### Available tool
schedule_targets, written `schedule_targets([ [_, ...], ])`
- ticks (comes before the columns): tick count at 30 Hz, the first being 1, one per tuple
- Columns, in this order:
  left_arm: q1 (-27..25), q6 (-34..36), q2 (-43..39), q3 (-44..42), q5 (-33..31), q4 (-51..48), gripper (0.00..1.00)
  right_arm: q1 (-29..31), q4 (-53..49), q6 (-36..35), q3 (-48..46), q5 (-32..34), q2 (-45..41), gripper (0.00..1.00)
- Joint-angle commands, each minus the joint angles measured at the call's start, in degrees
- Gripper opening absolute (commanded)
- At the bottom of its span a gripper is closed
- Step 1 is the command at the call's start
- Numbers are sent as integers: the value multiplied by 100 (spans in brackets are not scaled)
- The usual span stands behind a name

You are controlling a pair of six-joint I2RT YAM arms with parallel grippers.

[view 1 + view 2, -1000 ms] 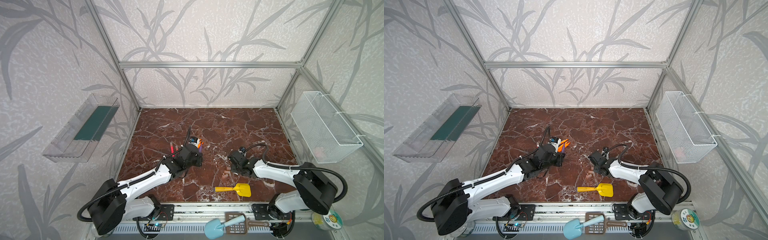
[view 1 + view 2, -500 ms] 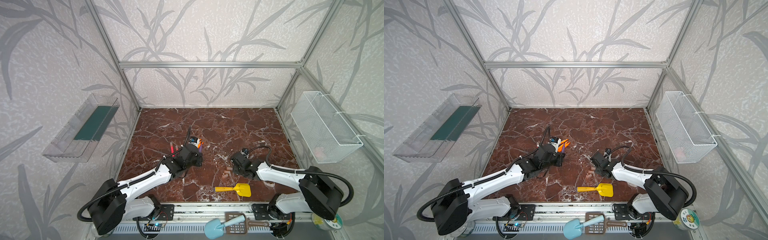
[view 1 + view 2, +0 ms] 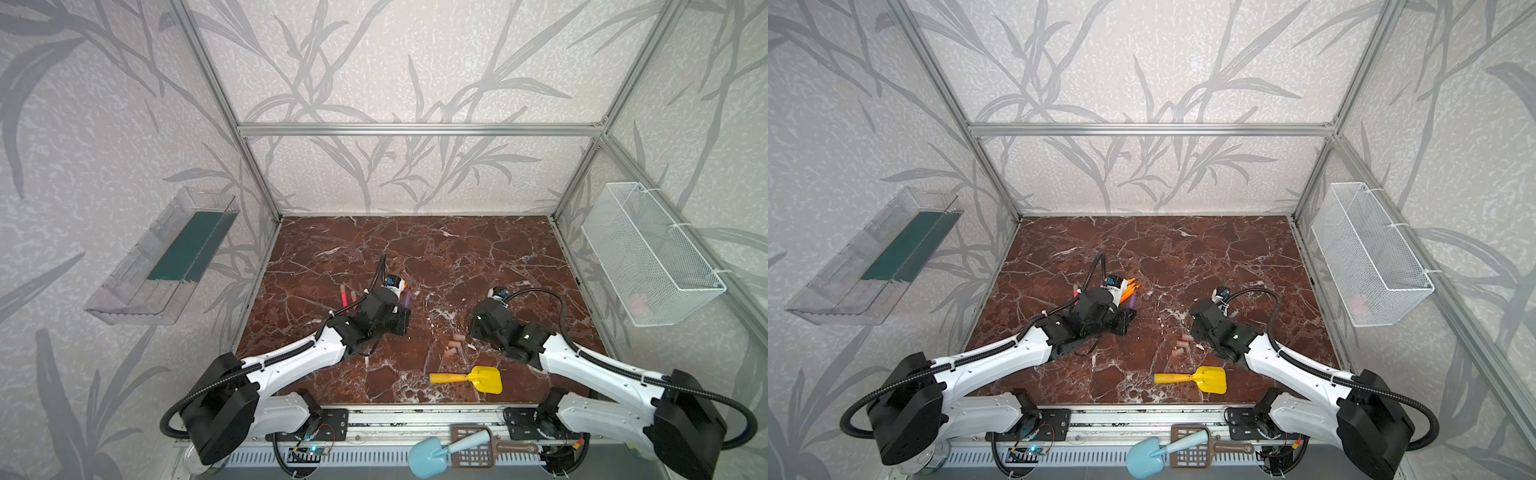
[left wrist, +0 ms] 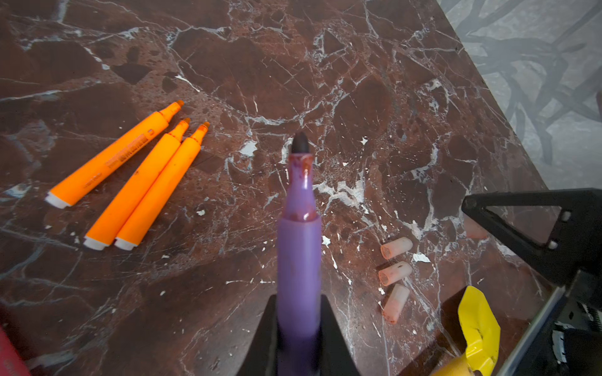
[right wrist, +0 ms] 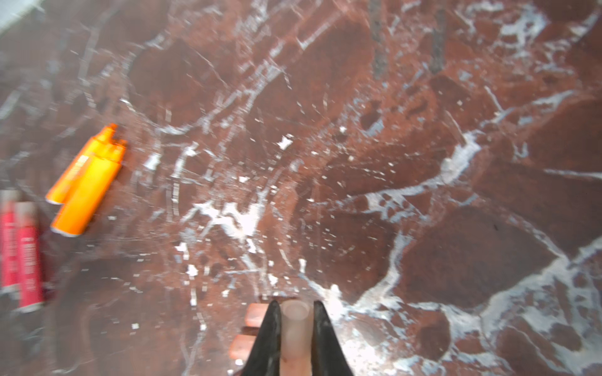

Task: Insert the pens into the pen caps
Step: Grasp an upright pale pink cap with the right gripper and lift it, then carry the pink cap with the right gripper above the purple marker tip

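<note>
My left gripper [image 4: 299,312] is shut on the purple pen [image 4: 299,247], whose dark tip points away over the marble floor. Three orange pens [image 4: 130,182] lie side by side to its left, and two pink-red pens [image 3: 345,297] lie behind the left wrist. My right gripper [image 5: 294,307] is shut on one pale pen cap [image 5: 294,328], open end facing forward. Three loose pen caps [image 4: 395,273] lie on the floor between the arms, seen in a top view as pen caps [image 3: 454,345]. In both top views the two wrists hide the fingers.
A yellow toy shovel [image 3: 469,379] lies near the front edge, just in front of the caps. A white wire basket [image 3: 648,257] hangs on the right wall and a clear tray [image 3: 166,262] on the left wall. A blue scoop [image 3: 444,451] lies beyond the front rail.
My right gripper has closed on a pen cap and the right wrist has risen a little. The left arm with the purple pen has stayed where it was.
</note>
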Motion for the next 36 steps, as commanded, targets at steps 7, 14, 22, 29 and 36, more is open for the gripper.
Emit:
schedule_targets([
  [7,-7,26,233,96,712,329,0,-11,1659,-86,339,-835,-36,14],
  [14,-35,42,128,-14,1276,714,0,6,2212,-76,707,-1146,315,14],
  [22,-74,50,-5,-128,1521,967,0,188,2521,-118,934,-1114,422,14],
  [29,-117,59,-74,-193,1665,1139,0,274,2785,-61,977,-1094,522,14],
  [36,-145,98,-171,-262,1698,1241,0,338,3177,-19,1144,-1305,899,16],
])
